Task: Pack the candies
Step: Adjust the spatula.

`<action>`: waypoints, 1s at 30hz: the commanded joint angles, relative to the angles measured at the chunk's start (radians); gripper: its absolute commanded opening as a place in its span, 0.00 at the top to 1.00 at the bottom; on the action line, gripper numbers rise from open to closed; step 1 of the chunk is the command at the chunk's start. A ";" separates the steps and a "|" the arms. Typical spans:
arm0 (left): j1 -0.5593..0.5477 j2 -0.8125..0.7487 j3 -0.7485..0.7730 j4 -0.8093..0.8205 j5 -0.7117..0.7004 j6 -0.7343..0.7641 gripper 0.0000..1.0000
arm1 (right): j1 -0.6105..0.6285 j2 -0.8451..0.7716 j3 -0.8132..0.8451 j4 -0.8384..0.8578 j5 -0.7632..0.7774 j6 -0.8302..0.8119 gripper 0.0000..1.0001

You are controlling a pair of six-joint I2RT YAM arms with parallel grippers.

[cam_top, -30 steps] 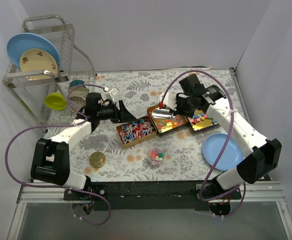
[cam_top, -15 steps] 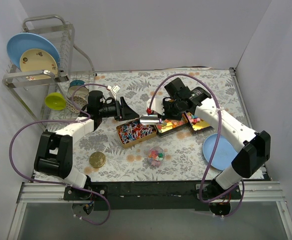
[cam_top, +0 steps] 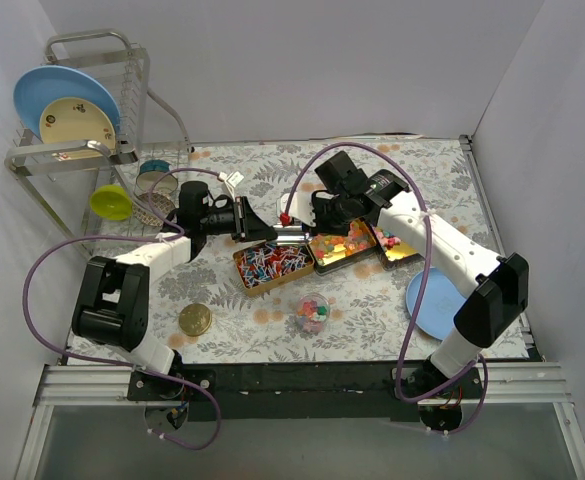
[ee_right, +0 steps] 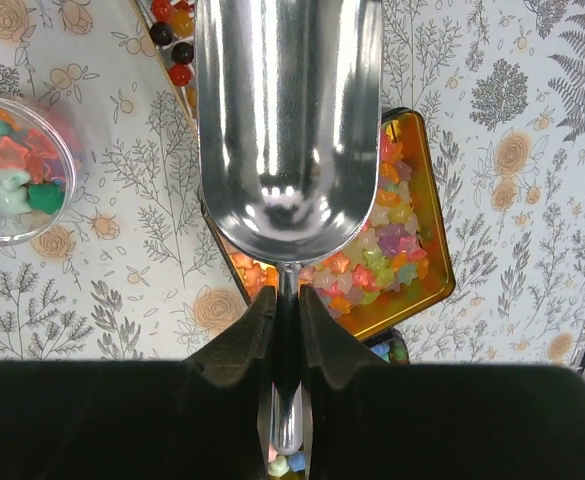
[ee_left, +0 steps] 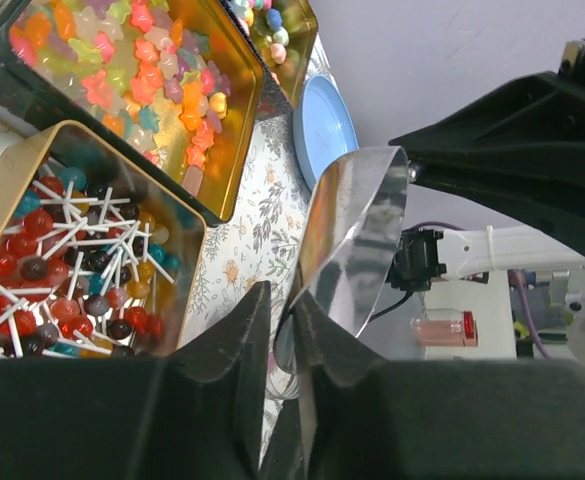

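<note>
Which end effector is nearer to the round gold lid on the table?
Left. The left end effector is beyond the gold lid and to its right, at the rim of the scoop. The right end effector holds the handle farther right, over the gummy tin.

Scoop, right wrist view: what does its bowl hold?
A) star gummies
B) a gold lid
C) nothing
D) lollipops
C: the scoop shows only bare shiny metal inside, while the gummies lie in the tin beneath it.
</note>
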 commanded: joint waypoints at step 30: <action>0.000 -0.031 -0.089 0.165 0.182 -0.076 1.00 | -0.239 -0.037 0.004 -0.021 -0.552 0.201 0.35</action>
